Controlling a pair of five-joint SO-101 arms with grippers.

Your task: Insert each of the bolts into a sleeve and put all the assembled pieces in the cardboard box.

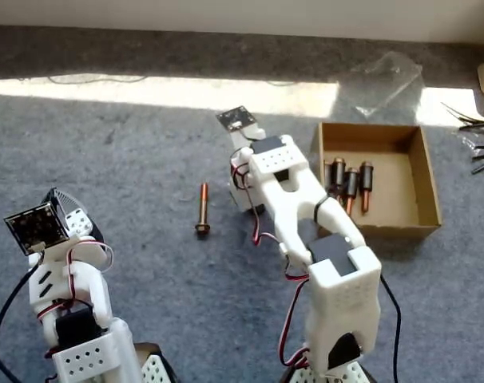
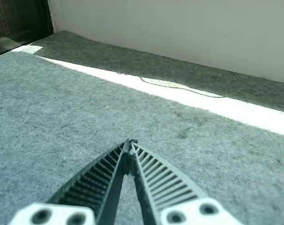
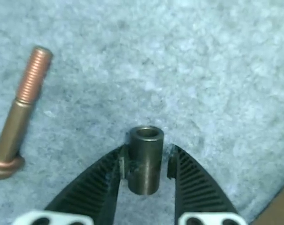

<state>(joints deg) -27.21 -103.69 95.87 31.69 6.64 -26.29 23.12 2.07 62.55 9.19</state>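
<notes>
The right gripper is set narrow around the sleeve, which lies on its side on the carpet between the two fingers. One finger is seen touching its side. A sliver of carpet appears to show between the sleeve and the other finger, so a firm hold cannot be confirmed.

The chief risk is judged to lie here. If the gripper is closed off-centre, the sleeve may be rolled aside or squeezed out, since it is round, smooth and lying on soft pile. If it is caught askew, its bore may be tilted and the insertion made harder.

The bolt lies flat near the gripper, apart from the sleeve, and may be knocked if the arm is swung toward it. In the high view it is found at centre left of the frame, threaded end toward the top. The cardboard box, with four assembled pieces inside, is at upper right.

The left gripper is closed on nothing, on the arm at lower left.
</notes>
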